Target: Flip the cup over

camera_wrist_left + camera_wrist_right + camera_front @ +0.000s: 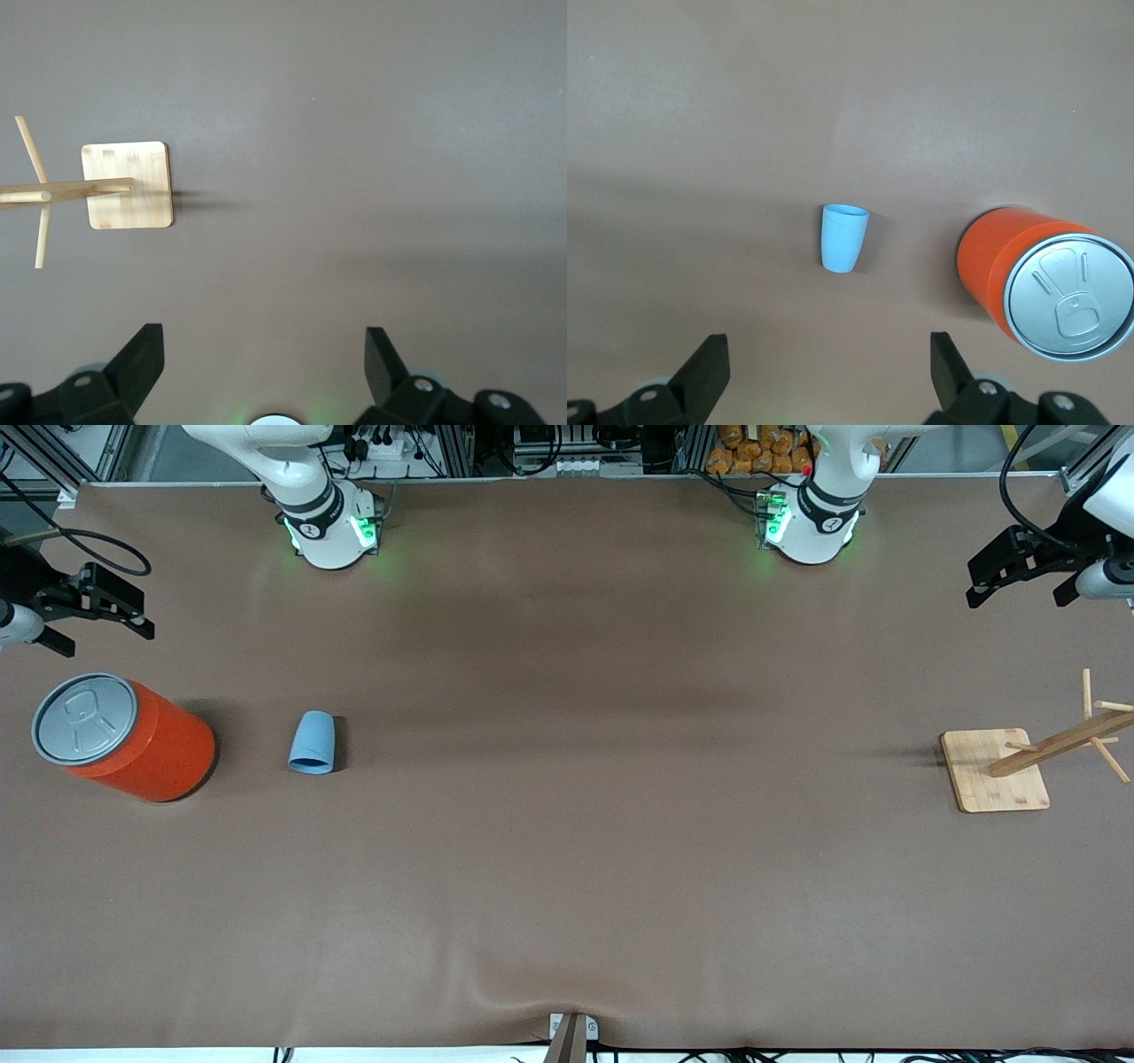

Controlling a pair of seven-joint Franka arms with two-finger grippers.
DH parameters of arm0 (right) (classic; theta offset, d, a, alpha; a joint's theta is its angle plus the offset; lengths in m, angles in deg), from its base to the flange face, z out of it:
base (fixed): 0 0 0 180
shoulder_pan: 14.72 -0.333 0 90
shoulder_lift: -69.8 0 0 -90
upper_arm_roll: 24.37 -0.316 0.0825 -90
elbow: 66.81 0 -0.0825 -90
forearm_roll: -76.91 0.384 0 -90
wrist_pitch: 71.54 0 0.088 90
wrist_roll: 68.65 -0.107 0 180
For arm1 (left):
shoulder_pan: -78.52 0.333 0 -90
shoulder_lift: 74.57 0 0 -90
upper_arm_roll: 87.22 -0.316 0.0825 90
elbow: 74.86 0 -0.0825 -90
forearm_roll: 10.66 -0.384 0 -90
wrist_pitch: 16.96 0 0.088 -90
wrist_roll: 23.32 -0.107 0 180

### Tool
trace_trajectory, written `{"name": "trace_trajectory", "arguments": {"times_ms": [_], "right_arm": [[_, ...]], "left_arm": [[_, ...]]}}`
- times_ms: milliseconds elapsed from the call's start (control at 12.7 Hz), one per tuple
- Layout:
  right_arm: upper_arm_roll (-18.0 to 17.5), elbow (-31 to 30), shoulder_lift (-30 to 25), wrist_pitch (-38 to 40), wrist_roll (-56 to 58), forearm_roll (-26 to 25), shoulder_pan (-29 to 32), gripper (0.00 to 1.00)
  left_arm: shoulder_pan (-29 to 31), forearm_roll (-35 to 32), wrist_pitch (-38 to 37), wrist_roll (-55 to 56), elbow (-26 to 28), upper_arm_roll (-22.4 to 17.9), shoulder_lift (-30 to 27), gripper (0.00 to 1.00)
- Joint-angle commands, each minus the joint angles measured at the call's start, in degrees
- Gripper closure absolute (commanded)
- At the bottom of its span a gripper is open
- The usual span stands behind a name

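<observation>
Beside the orange can (124,735), toward the right arm's end of the table, the cup (313,742) is lying on its side. Your right gripper (828,376) is hovering spread wide above it; the left gripper (264,372) is waiting, also spread. You're risking rolling the light cup sideways. Both arms are partly cropped.

The wooden peg rack (1059,744) runs off the front view's edge, as do both arms' upper links.
</observation>
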Motion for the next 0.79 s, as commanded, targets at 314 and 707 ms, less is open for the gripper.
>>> {"name": "trace_trajectory", "arguments": {"times_ms": [314, 707], "right_arm": [[1.1, 1.6, 1.3, 0.9, 0.9, -0.6, -0.5, 0.00], [1.1, 1.8, 6.8, 0.7, 1.2, -1.1, -0.1, 0.00]], "left_arm": [[0.2, -1.1, -1.3, -0.1, -1.9, 0.3, 0.8, 0.00], [0.6, -1.0, -1.4, -0.3, -2.1, 0.3, 1.8, 0.00]]}}
